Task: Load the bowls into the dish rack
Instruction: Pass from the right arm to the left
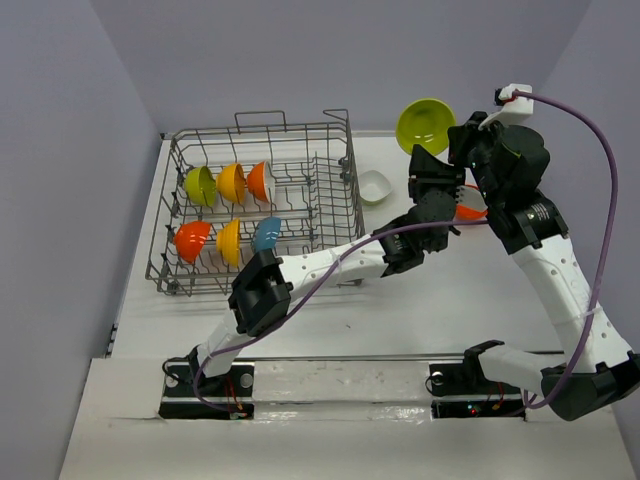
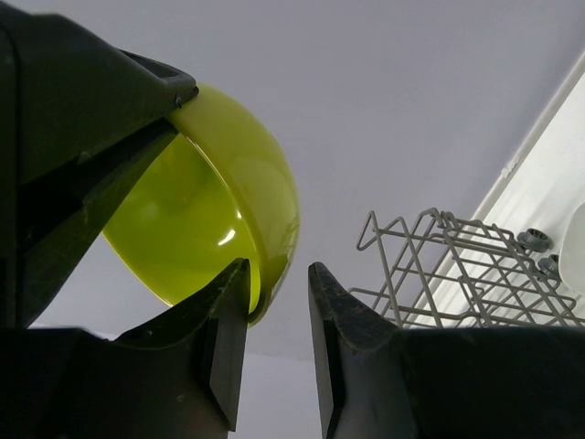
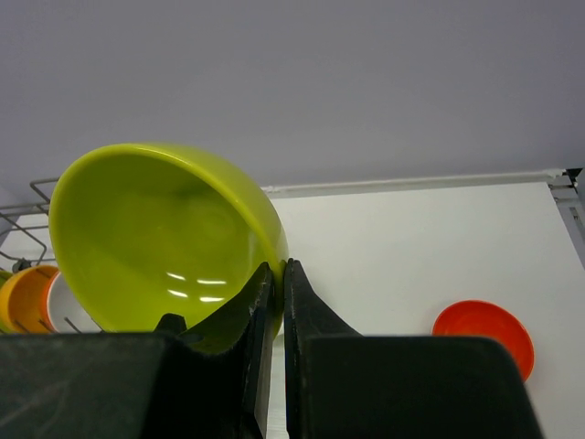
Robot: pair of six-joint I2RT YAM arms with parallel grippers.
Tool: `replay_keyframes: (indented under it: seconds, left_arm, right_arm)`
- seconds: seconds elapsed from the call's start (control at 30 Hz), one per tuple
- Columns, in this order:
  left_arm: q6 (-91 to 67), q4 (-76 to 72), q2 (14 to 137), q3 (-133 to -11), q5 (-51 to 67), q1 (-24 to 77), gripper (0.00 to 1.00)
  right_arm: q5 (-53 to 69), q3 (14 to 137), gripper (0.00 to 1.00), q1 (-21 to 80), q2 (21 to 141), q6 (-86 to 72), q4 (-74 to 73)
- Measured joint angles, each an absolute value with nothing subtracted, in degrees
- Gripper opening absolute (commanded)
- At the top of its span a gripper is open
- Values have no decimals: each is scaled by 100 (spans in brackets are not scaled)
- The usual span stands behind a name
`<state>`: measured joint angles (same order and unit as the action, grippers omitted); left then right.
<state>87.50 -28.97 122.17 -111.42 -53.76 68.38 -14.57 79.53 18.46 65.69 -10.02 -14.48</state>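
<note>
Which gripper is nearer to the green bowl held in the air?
Right. The right gripper is shut on the rim of the green bowl. The left gripper is open around the same rim, not clamped on it.

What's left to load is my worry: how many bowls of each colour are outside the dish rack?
Lime green bowl: 1, held in the right pincer
White bowl: 1
Red-orange bowl: 1
Total: 3
</note>
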Motion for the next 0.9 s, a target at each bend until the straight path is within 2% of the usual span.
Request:
replay_keyframes:
  seconds: [0.17,0.3,0.67,0.9]
  left_arm:
    - [8796,-2912,12217,-11146,-5382,6838,37]
    - [8827,-2939,12217,-11153,-5411,6836,23]
    - [8995,-3026,12217,-11201,-5422,6764,1]
    - [9056,-3046,12219,-11242,-5433,6770,0]
  right_arm:
    - [-1459,7940,1,1846,6560,-989,-1444]
    - [-1461,7898,1,1846,6532,-985,-1455]
    - [-1323,7878,1,1883,6410,-965,-1406]
    - [-1310,7878,1,1883,6383,-963,-1365]
